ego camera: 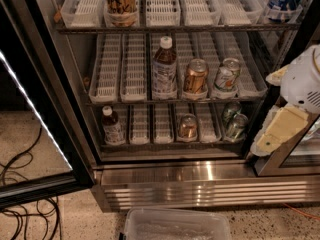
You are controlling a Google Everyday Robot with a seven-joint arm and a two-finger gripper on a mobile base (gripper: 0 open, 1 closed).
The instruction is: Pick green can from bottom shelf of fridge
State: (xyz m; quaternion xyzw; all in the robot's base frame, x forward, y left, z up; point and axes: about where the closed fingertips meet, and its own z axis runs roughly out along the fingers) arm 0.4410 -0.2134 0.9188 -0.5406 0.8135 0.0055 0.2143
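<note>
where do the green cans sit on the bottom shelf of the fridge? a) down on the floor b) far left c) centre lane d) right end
d: both green cans stand at the right end of the bottom shelf, right of the copper can; the end effector hangs outside the fridge, at the right.

Shiny green can [236, 127] upright, front of right lane on bottom shelf [162, 125], twin [230, 109] behind; gripper [274, 138] off to its right.
</note>
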